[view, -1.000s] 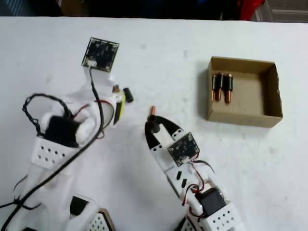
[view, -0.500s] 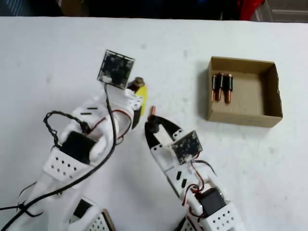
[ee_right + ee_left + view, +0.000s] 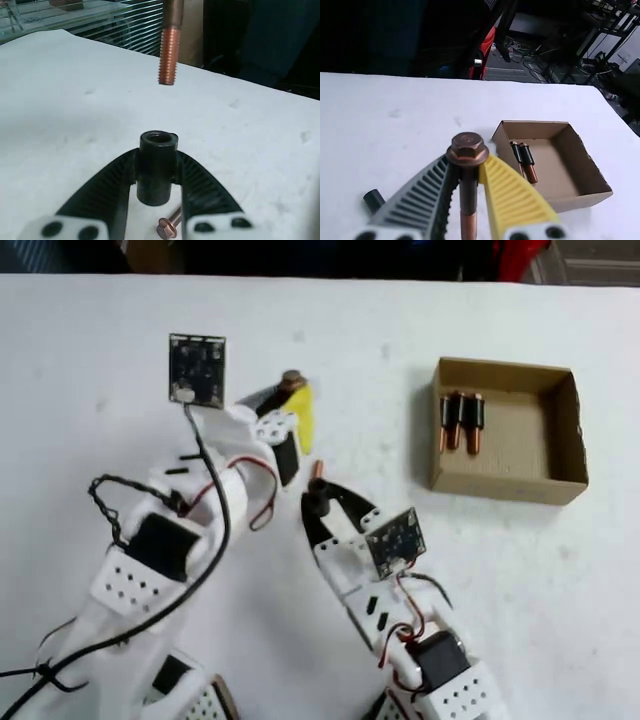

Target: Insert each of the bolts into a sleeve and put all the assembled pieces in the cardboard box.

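**Bolt poised over sleeve**

The right claw (image 3: pixel 156 157) is clamped round the middle of an upright sleeve (image 3: pixel 156 175), bore up. Above and beyond it hangs the bolt (image 3: pixel 168 55), its shank pinched below the head by the left claw (image 3: pixel 467 161). Both parts look rigid, light and smooth, so they could pivot. A spare bolt (image 3: pixel 167 226) lies by the right claw's tips. The box (image 3: pixel 505 368) stands well beyond.

Black sleeve (image 3: pixel 157 175) upright in right hand (image 3: pixel 157 159); copper bolt (image 3: pixel 169 47) tip hangs above; second bolt (image 3: pixel 168 227) on table (image 3: pixel 70 115).
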{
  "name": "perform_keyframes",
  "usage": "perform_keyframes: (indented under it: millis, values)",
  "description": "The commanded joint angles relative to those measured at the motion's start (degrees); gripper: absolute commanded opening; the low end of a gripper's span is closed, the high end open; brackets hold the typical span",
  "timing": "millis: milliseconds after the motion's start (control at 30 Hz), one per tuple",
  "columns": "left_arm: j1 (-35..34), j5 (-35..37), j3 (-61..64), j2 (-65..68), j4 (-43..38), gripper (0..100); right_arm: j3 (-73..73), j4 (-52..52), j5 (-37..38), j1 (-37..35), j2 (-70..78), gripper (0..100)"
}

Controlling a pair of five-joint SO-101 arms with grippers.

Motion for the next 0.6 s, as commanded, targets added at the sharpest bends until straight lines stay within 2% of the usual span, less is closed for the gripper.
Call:
perform_keyframes:
  millis: [0, 167, 367, 567]
  values:
    - [3.6, 0.7, -1.8, -3.3, -0.9, 2, 0.0, -1.4, -0.6, 0.0, -0.5, 1.6]
    - [6.0, -2.1, -1.5, -10.1, 2.6, 2, 0.0, -1.4, -0.6, 0.0, -0.5, 1.6]
    - [6.4, -2.9, 7.2, -18.2, 1.9, 2, -0.2, -1.3, -0.6, 0.0, -0.5, 1.6]
    - [6.3, -3.0, 18.5, -27.8, -8.0, 2, -0.2, -1.3, -0.3, 0.0, -0.5, 1.6]
